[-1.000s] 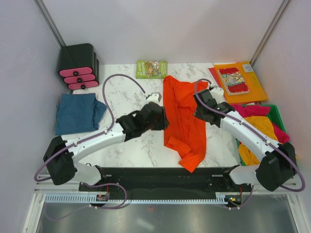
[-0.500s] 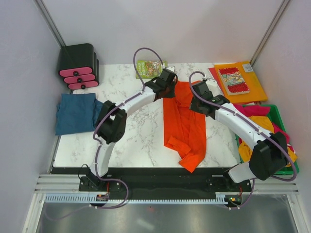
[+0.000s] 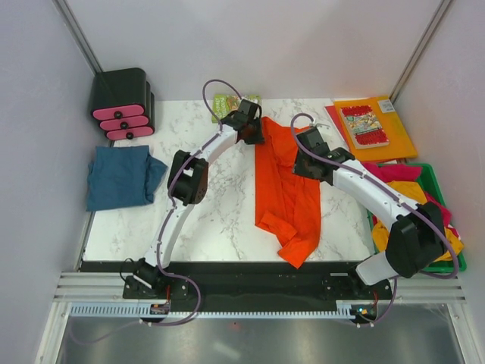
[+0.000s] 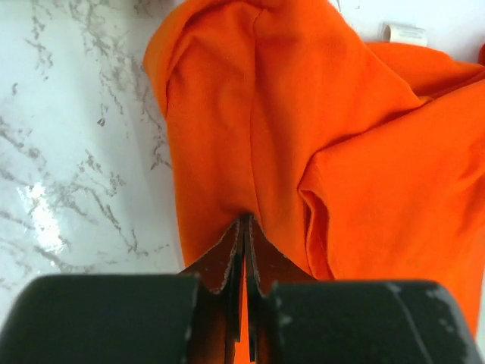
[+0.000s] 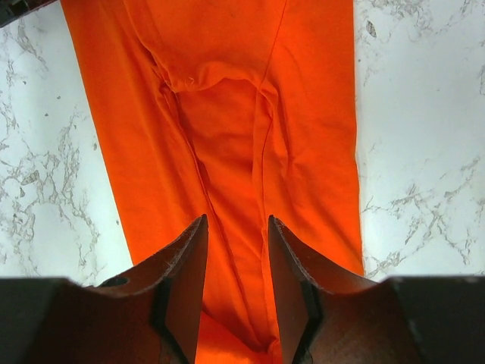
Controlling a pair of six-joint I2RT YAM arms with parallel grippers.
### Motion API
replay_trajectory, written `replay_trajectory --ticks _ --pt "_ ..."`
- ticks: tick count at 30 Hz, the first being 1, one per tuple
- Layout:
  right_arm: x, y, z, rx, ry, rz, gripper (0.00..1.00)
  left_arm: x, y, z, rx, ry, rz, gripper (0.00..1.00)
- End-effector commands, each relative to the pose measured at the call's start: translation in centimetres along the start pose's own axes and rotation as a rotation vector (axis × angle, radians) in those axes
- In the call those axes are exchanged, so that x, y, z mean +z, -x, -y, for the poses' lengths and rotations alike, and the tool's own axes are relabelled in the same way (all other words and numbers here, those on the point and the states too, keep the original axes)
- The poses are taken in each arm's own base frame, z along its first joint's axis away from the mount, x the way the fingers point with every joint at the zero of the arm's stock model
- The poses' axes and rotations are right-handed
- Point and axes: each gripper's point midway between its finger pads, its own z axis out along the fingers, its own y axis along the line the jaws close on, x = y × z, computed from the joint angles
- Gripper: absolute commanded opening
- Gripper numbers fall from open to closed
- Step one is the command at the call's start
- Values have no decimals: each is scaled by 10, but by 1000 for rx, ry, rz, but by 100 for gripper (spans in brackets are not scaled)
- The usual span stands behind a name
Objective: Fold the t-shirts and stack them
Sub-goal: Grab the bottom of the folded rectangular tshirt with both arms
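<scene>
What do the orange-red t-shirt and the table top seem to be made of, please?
The orange-red t-shirt looks like soft, matte knit cloth, probably cotton jersey: it drapes, creases and shows stitched seams. The table top is white with grey veins and a glossy glare, so it is marble or a marble-print laminate; the look leaves that open.

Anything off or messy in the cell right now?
Nothing damaged or spilled. The orange t-shirt lies as a rumpled, twisted strip down the table, its near end bunched and skewed. The left pincer is shut on a fold at its far end. The yellow and pink shirts heap over the green bin rim.
</scene>
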Motion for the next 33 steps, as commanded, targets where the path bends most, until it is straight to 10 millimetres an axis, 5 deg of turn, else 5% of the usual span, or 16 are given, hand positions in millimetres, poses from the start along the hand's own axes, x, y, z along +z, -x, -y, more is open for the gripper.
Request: replay_trajectory --ticks 1,7,17,27,33 --pt "-2 9 -6 -14 14 20 45 9 -35 -9 -111 18 -145 8" --pt "2 8 -8 -8 12 12 45 -5 -48 -57 -136 173 -203 7" --pt "13 2 -12 21 15 2 45 -58 -27 -146 -190 322 -189 6" --pt "35 -19 -6 15 -18 -50 45 -61 3 -160 -134 323 -149 8" --pt "44 -44 18 -23 -89 -87 44 -80 34 -130 -146 244 -88 21"
